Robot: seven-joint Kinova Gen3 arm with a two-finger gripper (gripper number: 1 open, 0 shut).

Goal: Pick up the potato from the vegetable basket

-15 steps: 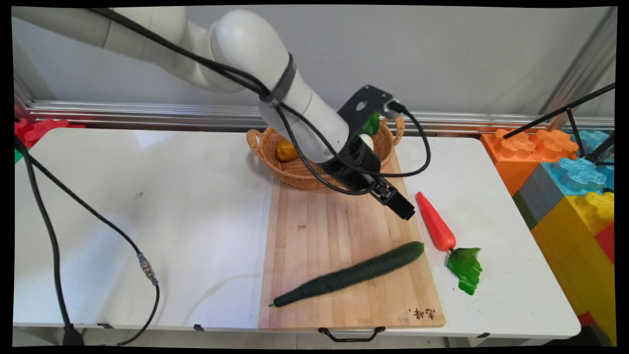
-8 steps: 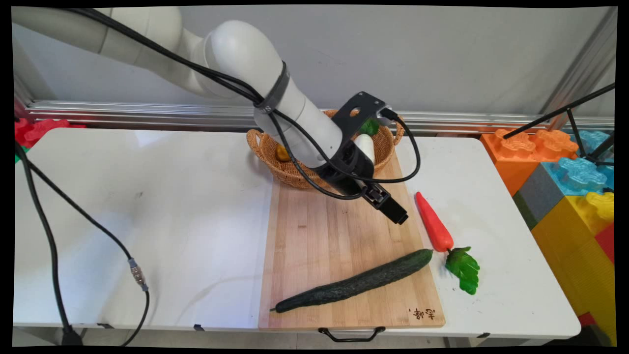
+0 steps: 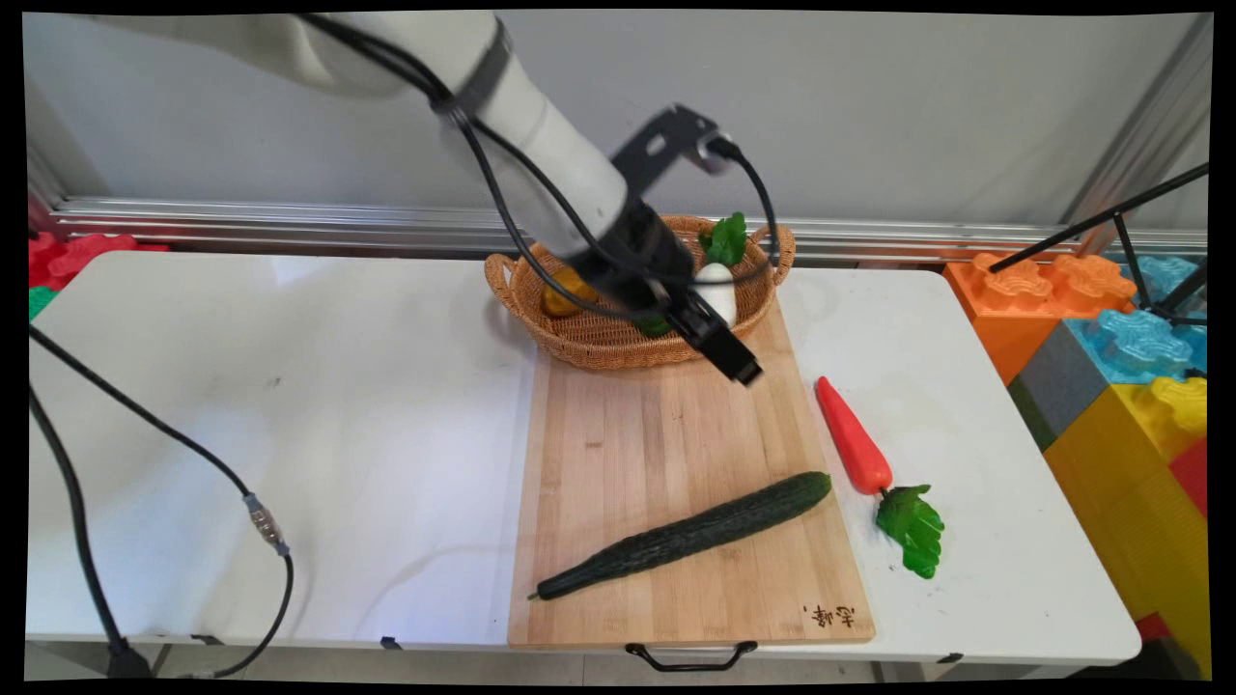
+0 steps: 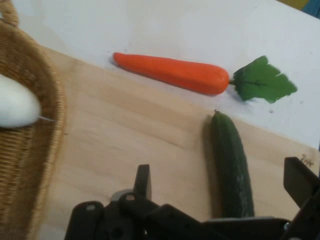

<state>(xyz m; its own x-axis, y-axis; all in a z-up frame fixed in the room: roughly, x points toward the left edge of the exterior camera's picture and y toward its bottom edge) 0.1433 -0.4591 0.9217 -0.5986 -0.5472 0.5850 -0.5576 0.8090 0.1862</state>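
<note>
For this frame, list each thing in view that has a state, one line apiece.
gripper: open, empty, raised over the board's far end beside the basket
cucumber: lying flat, slantwise on the cutting board
carrot: lying on the table off the board's right edge, leaves toward the near side
basket: upright at the board's far end, holding a white vegetable, a yellow item and green leaves

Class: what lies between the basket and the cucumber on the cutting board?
Only bare wood of the cutting board separates basket and cucumber; the gripper hangs above it. Main view shows this.
</note>
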